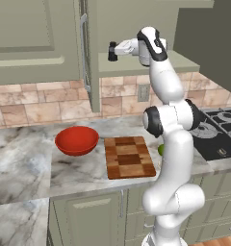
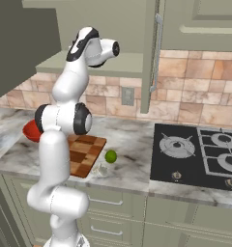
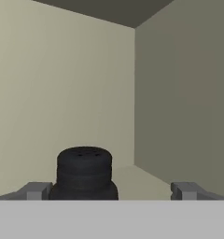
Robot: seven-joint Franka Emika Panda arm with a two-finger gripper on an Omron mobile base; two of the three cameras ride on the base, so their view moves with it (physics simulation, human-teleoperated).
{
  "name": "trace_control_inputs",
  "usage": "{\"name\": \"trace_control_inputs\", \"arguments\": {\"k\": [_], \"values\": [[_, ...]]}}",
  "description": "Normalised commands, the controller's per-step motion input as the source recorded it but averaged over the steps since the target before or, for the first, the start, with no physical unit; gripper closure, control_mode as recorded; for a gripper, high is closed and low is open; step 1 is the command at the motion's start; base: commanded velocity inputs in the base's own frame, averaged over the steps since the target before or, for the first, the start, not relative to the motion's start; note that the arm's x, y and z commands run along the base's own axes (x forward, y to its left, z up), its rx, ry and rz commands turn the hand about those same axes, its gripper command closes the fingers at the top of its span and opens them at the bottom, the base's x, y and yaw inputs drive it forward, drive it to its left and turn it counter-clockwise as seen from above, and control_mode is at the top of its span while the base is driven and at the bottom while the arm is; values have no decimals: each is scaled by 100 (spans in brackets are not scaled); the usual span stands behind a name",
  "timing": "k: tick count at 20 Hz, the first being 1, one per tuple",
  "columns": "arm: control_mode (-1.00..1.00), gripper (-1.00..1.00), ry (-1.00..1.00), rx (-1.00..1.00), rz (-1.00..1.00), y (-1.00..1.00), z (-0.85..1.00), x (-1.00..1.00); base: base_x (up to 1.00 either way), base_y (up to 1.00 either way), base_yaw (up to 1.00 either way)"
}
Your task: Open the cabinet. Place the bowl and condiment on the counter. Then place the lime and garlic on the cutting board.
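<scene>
The cabinet (image 1: 136,65) stands open, and my gripper (image 1: 112,51) reaches in over its shelf. In the hand view the black condiment (image 3: 84,172) stands upright between the open fingertips (image 3: 37,190), closer to the left one and not gripped. The red bowl (image 1: 76,140) rests on the marble counter (image 1: 21,163), left of the chequered cutting board (image 1: 129,157). The lime (image 2: 110,156) lies on the counter just right of the board. The pale garlic (image 2: 102,169) sits by the board's front right corner. My arm hides part of the bowl (image 2: 31,131) in the right base view.
A black gas hob (image 2: 200,154) is set into the counter to the right. Both open cabinet doors (image 1: 209,38) jut out beside the arm, one with a long silver handle (image 2: 156,53). Tiled wall with an outlet (image 1: 143,92) lies behind the board.
</scene>
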Motion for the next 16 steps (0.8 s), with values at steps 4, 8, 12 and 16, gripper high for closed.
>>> {"name": "trace_control_inputs", "arguments": {"k": [4, 8, 12, 16], "values": [[-100, -100, 5, 0, 0, 1, -4, 19, 0, 0, 0], [-100, -100, 5, 0, 0, 5, -3, 21, 0, 0, 0], [-100, 100, 7, 0, 0, 5, -4, 18, 0, 0, 0], [-100, 100, 4, 0, 0, 3, -1, 9, 0, 0, 0]]}}
